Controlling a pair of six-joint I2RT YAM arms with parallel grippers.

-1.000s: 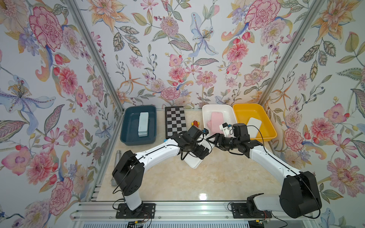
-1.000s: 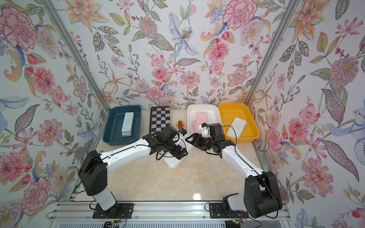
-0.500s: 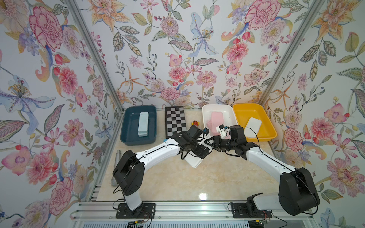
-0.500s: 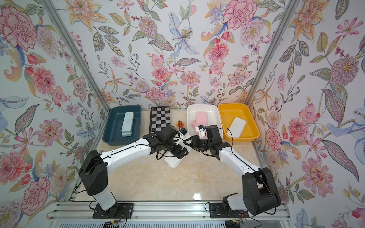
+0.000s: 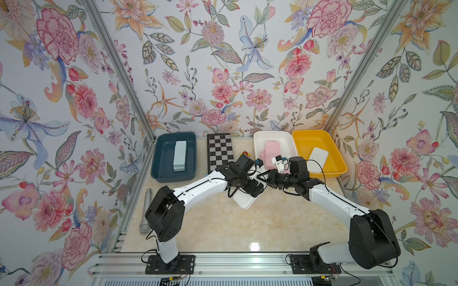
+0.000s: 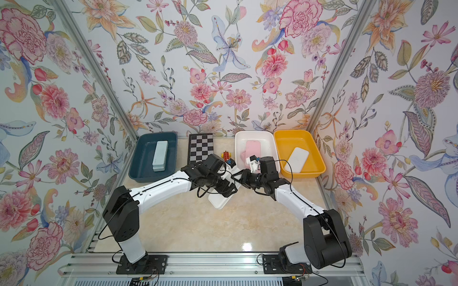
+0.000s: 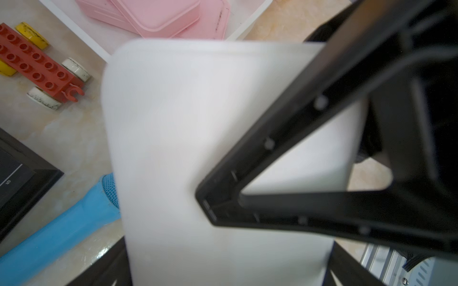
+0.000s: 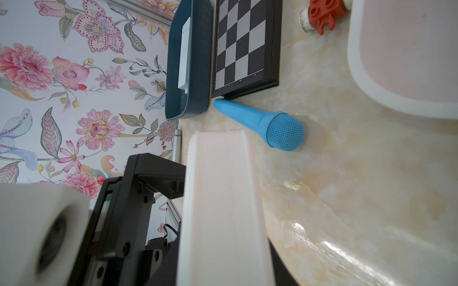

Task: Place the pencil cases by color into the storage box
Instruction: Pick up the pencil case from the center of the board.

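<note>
White plastic sits pinched at both ends: the right gripper (image 5: 263, 178) has just clamped onto the white pencil case (image 5: 245, 198), which the left gripper (image 5: 257, 182) holds in wide-spread jaws above the table; a handover toward the yellow tray (image 5: 333, 154) seems underway. Both wrist views show the blue microphone (image 8: 262, 123).

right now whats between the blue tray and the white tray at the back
In both top views, the checkered board and a small red toy car lie between the blue tray and white tray.
</note>
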